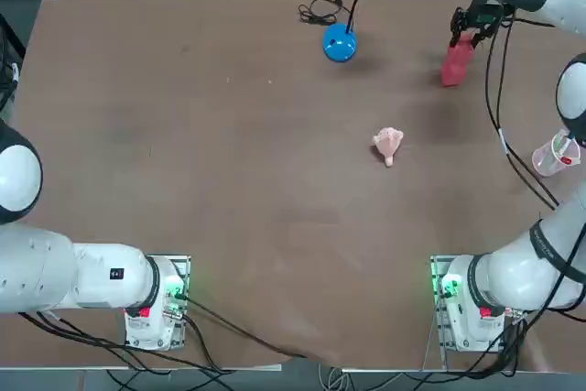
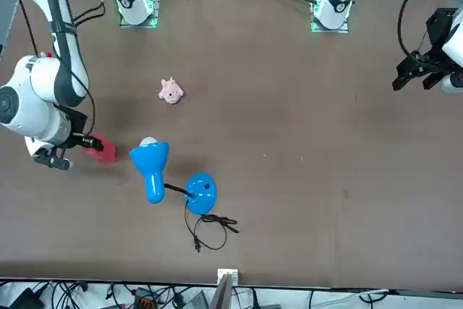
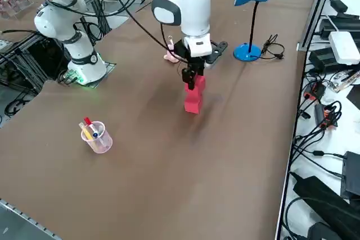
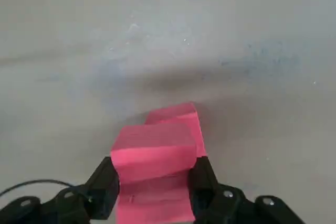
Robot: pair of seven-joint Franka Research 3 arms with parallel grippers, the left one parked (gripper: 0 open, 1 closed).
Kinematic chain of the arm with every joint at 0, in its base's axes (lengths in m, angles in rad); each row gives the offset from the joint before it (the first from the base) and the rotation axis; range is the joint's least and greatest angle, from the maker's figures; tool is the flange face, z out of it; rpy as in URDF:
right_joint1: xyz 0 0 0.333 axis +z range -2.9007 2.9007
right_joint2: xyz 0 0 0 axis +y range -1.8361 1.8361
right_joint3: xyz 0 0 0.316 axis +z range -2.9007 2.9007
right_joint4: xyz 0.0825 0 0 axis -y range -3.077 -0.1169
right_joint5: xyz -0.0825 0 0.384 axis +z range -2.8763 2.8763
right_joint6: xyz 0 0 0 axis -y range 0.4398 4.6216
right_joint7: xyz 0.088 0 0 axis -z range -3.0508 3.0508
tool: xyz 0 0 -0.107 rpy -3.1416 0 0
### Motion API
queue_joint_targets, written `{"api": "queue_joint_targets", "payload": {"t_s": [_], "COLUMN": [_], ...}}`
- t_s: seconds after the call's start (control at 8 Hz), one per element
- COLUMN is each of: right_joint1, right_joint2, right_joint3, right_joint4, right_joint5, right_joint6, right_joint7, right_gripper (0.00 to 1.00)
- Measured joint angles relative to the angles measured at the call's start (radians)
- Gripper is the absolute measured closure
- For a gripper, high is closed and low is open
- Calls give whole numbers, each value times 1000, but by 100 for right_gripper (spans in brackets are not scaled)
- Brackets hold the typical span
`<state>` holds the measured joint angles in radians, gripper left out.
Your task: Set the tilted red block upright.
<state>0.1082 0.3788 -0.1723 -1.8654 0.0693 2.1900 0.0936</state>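
The worktop [image 1: 229,180] is a broad brown surface. The right arm [image 3: 185,4] reaches out toward the far right corner, wrist bent downward, and the right gripper [image 4: 152,187] is clamped on the red block [image 3: 193,96], which is held nearly on end there, its lower end above the surface. A blue lamp [image 3: 247,4] stands near the far edge. A clear cup [image 3: 98,137] near the right edge holds pens. A pale pink lump [image 1: 388,144] lies mid-table. The left half lies bare.
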Motion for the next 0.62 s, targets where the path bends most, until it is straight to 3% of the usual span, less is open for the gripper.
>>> {"api": "queue_joint_targets", "payload": {"t_s": [0.62], "right_joint1": [-4], "right_joint2": [24], "right_joint3": [-6], "right_joint4": [0], "right_joint5": [0], "right_joint6": [16], "right_joint7": [0], "right_gripper": [30]}}
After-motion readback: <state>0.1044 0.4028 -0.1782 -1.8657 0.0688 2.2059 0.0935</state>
